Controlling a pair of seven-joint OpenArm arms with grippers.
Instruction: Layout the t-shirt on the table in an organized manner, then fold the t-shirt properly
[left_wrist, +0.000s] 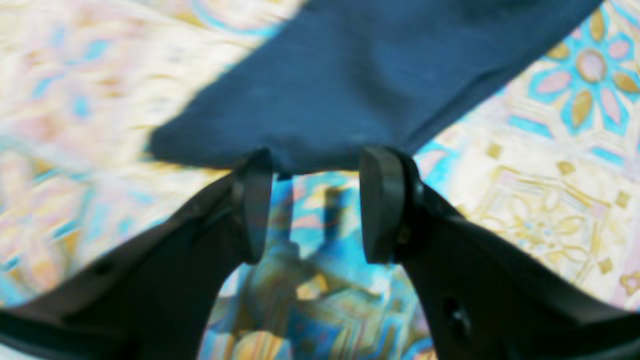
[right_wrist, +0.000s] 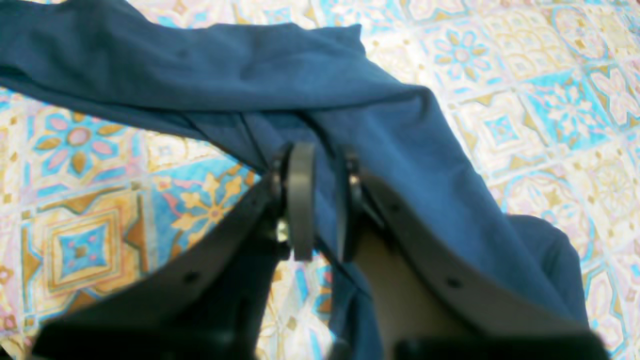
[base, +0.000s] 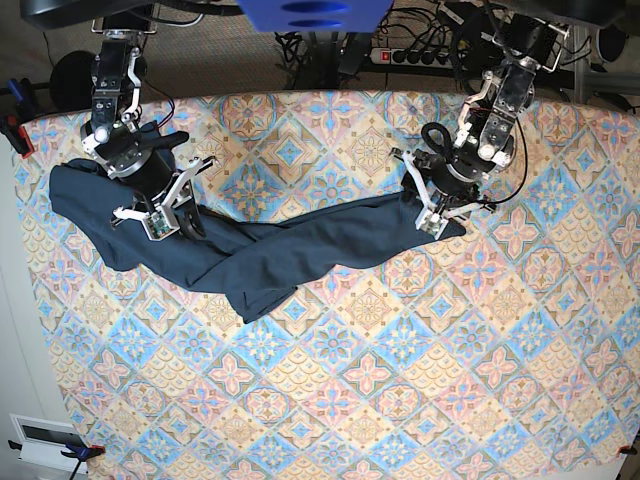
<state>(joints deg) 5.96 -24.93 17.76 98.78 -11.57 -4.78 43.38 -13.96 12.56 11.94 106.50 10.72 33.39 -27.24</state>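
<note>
The shirt (base: 270, 250) lies bunched in a long band across the upper half of the patterned surface (base: 400, 380). My right fingers (right_wrist: 320, 200) hover above the shirt at nine o'clock; my left fingers (left_wrist: 320, 205), parted, hover above its three-o'clock end.

Left claw (left_wrist: 315, 200) jaws apart; right claw (right_wrist: 320, 200) nearly closed.
</note>
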